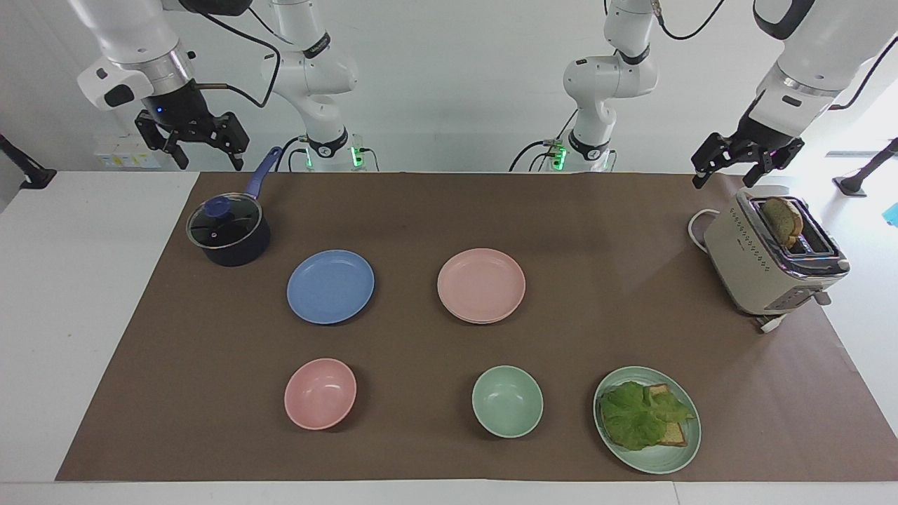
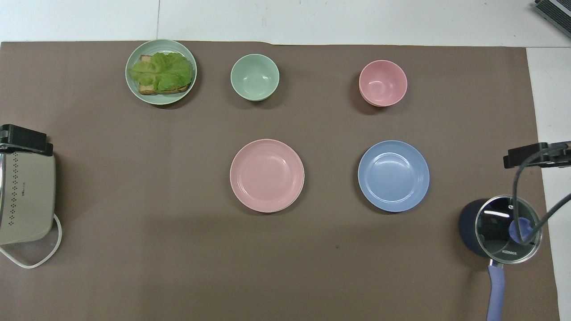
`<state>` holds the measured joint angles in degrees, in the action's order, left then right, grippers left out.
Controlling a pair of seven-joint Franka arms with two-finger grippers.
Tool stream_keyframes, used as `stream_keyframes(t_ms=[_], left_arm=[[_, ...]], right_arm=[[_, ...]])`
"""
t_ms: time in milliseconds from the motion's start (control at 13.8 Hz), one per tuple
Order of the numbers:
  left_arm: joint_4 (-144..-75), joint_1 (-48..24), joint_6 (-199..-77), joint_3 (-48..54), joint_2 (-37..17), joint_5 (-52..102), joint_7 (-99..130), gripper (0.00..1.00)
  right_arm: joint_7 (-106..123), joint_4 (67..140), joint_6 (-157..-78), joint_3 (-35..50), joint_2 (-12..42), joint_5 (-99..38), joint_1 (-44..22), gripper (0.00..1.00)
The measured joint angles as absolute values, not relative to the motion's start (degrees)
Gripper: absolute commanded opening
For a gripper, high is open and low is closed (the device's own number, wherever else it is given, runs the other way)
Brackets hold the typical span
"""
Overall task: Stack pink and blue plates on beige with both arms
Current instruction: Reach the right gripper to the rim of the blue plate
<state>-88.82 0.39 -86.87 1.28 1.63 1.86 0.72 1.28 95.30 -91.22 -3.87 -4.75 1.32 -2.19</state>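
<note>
Brown paper [image 1: 421,210] covers the table, and the pink plate [image 1: 481,285] sits near its middle with a thin pale rim [image 1: 484,321] peeking out beneath it, which may be the beige plate, though I can't be sure from here. Beside it, toward the right arm's end, lies the blue plate [image 1: 330,286], flat on the paper and apart from the pink one.

Up in the air over the table's corner by the pot [image 1: 229,235] hangs the right gripper [image 1: 198,146], fingers spread and holding nothing. Over the toaster [image 1: 770,256] hangs the left gripper [image 1: 731,167], its fingers likewise apart and empty.

Farther from the robots stand a pink bowl [image 1: 320,393], a green bowl [image 1: 507,401] and a green plate [image 1: 673,456] with lettuce [image 1: 635,414] on bread. A slice [image 1: 783,217] stands up out of the toaster's slot.
</note>
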Motion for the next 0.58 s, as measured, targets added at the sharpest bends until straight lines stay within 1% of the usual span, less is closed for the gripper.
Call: stream_keyframes(t_ms=[218,363,580], left_arm=[[-88.8,0.4,-86.9,1.3,1.6,1.9,0.7,1.00],[-88.8,0.4,-86.9,1.3,1.6,1.9,0.7,1.00],[-88.8,0.4,-86.9,1.3,1.6,1.9,0.7,1.00]], right_arm=[[1.3,102.4,-99.7,-3.7,-3.6,1.1,-2.2,1.00],[2.8,107.2,-106.4,-3.7,-1.8,1.1,-2.1,1.00],[7.2,111.7,-111.1,-3.8,0.7,1.0,-1.9,1.00]])
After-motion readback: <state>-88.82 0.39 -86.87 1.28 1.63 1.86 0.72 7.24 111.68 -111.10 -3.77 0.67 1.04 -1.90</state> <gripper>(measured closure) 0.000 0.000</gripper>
